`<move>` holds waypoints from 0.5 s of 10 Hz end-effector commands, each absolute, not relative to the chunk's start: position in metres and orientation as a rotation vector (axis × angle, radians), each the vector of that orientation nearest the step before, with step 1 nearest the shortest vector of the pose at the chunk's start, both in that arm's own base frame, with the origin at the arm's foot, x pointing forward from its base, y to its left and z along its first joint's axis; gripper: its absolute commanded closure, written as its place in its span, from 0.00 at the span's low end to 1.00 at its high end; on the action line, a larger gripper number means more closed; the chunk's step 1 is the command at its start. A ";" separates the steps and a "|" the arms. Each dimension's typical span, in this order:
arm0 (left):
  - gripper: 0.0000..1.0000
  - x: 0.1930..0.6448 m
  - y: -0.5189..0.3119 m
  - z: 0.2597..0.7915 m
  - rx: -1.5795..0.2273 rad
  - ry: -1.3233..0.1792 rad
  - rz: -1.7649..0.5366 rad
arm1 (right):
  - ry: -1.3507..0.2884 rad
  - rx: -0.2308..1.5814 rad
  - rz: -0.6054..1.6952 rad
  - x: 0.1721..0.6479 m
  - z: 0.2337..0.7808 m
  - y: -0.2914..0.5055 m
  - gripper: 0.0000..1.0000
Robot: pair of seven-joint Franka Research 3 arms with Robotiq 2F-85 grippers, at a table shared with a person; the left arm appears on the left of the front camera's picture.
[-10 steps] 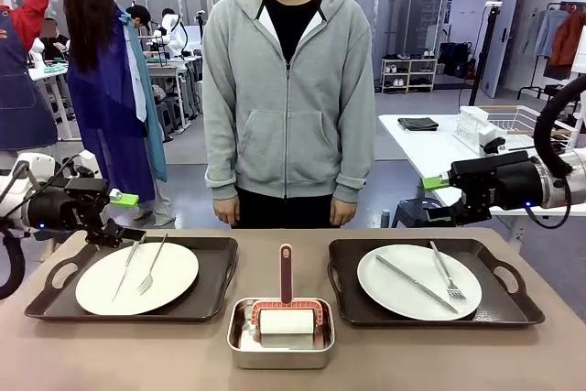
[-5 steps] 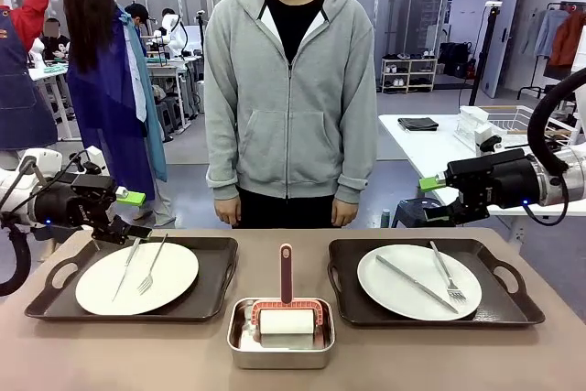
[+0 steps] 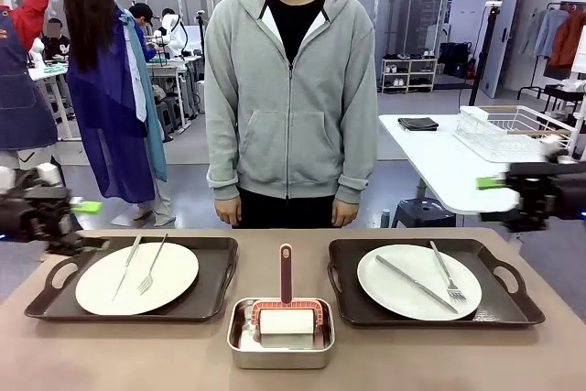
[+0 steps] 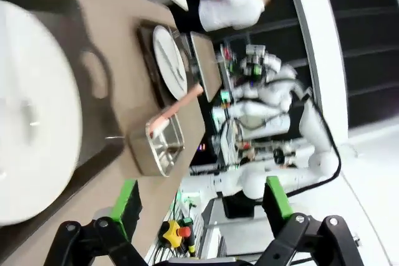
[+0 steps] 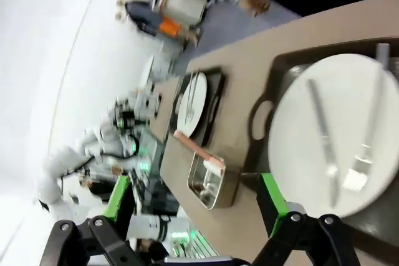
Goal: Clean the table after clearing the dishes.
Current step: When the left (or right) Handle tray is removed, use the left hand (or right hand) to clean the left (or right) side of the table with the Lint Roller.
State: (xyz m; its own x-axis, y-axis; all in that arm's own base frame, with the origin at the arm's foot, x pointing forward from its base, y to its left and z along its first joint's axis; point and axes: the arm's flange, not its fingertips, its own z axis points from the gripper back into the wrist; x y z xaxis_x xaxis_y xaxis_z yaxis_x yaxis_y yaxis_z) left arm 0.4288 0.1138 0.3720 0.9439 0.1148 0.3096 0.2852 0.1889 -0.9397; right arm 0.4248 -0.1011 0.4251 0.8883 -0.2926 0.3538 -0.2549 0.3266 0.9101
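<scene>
Well, on the far left, the left fingers (image 3: 89, 207) are spread wide apart, with nothing between them. They look blurry. They hang just past the far left corner of the left tray (image 3: 218, 263).

That dark brown tray lies flat on the brown surface (image 3: 137, 354). A round white left plate (image 3: 179, 276) sits on it. The left knife (image 3: 126, 267) and the left fork (image 3: 151, 267) lie side by side on the plate, the knife on the left.

In the middle, near the front edge, sits a small silver pan (image 3: 234, 336). A roller (image 3: 286, 272) with a pink handle rests in it, and the handle points away toward the person (image 3: 288, 89) in a grey hoodie, who stands at the far side.

Next comes the right tray (image 3: 346, 290) with the right plate (image 3: 389, 295) on it. The right knife (image 3: 417, 283) lies slanted across the plate, and the right fork (image 3: 447, 276) lies to its right.

Last, the right fingers (image 3: 490, 183) are wide apart too, holding nothing. They hang off past the far right corner of the right tray, in front of a white table (image 3: 439, 162).
</scene>
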 end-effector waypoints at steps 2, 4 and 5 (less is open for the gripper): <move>0.00 0.402 0.215 0.365 -1.394 -0.512 0.064 | -0.610 1.263 -0.267 0.381 0.430 -0.152 0.00; 0.00 0.369 0.286 0.368 -1.344 -0.653 0.207 | -0.685 1.265 -0.359 0.349 0.434 -0.182 0.00; 0.00 0.354 0.311 0.372 -1.341 -0.716 0.255 | -0.717 1.261 -0.403 0.334 0.434 -0.196 0.00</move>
